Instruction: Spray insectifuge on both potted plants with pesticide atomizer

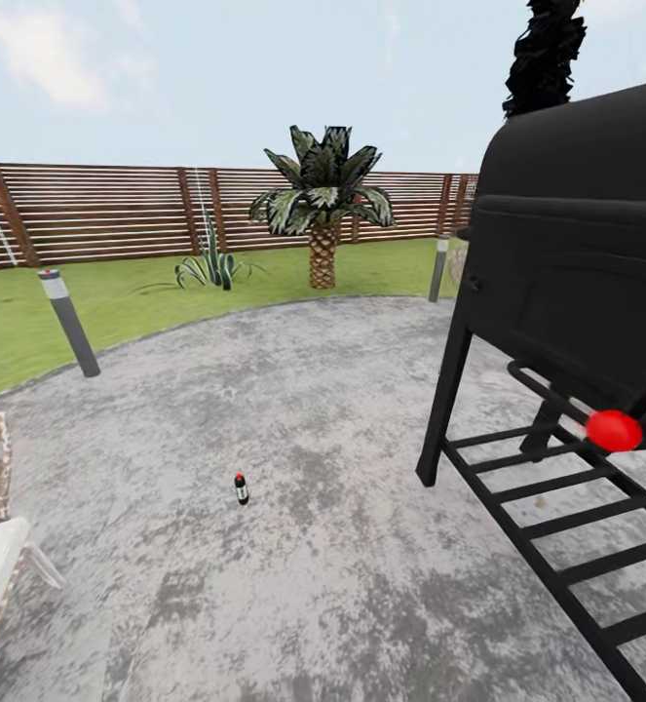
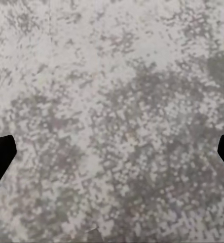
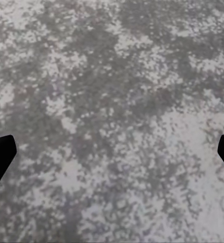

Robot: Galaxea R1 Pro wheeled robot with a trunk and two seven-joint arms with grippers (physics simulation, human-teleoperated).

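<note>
Grey patio [image 1: 342, 409] carries the atomizer [image 1: 241, 488], upright, ahead and slightly left (left arm likely nearer). Both sets of fingers [image 2: 0, 157] [image 3: 0, 157] hang spread wide, grasping nothing, over bare paving.

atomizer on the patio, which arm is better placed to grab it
Left, tentatively. The pesticide atomizer stands upright on the grey patio, left of the head view's centre, away from the black grill on the right. Both end effectors are open over bare paving.
</note>
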